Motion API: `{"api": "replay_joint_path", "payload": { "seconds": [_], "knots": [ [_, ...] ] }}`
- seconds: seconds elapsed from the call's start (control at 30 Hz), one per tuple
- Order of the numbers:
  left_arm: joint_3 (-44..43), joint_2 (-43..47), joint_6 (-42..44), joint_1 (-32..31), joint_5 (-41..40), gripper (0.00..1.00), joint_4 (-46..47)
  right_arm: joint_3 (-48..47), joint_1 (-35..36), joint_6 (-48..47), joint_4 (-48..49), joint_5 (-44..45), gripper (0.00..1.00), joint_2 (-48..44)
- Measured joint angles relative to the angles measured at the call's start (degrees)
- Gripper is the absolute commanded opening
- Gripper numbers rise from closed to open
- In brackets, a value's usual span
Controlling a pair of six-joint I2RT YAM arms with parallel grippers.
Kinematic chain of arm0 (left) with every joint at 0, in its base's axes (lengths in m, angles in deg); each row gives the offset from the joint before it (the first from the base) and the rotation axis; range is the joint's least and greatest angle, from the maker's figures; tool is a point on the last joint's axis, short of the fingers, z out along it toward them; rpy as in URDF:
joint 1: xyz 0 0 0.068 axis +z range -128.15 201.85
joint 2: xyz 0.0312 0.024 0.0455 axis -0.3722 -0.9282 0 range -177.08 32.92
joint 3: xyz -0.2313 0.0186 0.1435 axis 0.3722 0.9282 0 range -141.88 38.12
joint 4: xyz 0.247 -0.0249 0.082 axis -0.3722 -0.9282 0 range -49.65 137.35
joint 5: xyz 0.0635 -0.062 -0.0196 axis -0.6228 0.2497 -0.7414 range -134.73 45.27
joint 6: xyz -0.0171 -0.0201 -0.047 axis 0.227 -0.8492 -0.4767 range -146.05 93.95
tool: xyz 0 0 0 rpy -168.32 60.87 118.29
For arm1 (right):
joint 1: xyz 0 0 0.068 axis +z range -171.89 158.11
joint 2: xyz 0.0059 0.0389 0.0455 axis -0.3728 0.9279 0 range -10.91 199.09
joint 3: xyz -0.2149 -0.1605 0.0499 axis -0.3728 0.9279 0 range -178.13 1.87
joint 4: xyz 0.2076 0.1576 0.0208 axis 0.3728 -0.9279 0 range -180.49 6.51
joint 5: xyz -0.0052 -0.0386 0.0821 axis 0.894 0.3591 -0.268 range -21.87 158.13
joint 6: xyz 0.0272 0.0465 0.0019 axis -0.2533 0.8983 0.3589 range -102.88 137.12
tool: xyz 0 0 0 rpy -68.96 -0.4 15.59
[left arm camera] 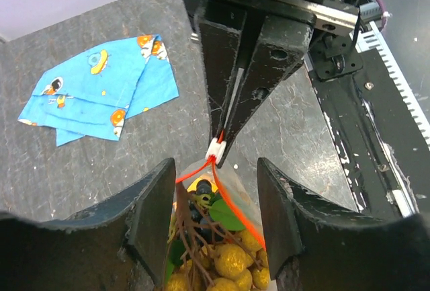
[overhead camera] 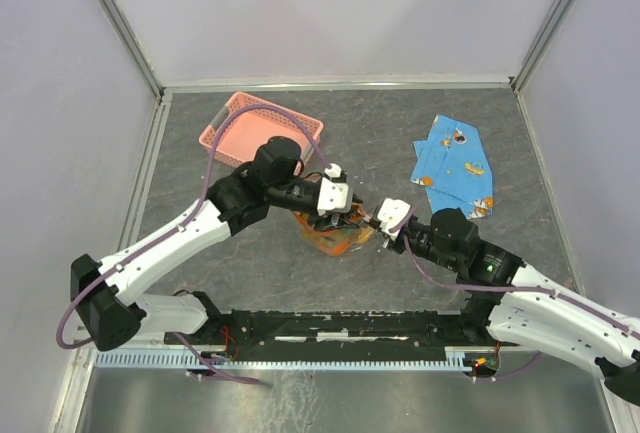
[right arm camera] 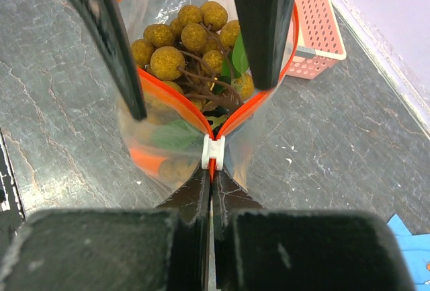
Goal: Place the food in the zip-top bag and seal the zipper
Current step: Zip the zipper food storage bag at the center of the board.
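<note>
Top external view gives us the bag [overhead camera: 338, 243] near the middle of the table [overhead camera: 280, 278], with the left gripper [overhead camera: 337, 219] on it from the left and the right gripper [overhead camera: 379, 221] at its right end. A pink basket [overhead camera: 250, 131] sits far left and a blue cloth [overhead camera: 455, 165] far right, and we see no fruit loose on the table.

Left wrist view shows that gripper's fingers [left arm camera: 151, 220] spread wide at the bag's mouth. The longans [left arm camera: 232, 264] and green leaves [left arm camera: 228, 216] lie inside.

Right wrist view shows its gripper pinched narrow on the end of the zipper [right arm camera: 175, 105], just behind the white slider [right arm camera: 213, 151]. Beyond the slider the red strip parts into a V, and an orange fruit [right arm camera: 144, 161] lies low in the bag.

We judge the filling done and the sealing not yet done: the slider has the whole mouth to run.
</note>
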Motion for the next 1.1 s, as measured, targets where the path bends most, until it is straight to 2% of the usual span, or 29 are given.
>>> {"api": "replay_joint_path", "payload": {
  "seconds": [0.37,0.7,0.9,1.1],
  "knots": [
    [-1.27,-4.46,5.57,-2.71,-0.48,0.52,-1.22,-1.18,-0.22,0.07,-0.22,-0.22,0.02,1.11],
    [-1.88,-5.88,6.78,-3.34,-1.20,0.30,-1.25,-1.18,-0.26,0.17,-0.26,-0.28,0.02,1.29],
    [-2.19,-6.03,7.21,-3.34,-1.97,0.05,-1.84,-1.20,-0.26,0.17,-0.26,-0.24,0.02,1.92],
    [-3.26,-6.01,8.22,-3.63,-3.76,0.03,-4.72,-1.55,-1.01,0.33,-1.60,-0.52,0.02,1.57]
  ]
}}
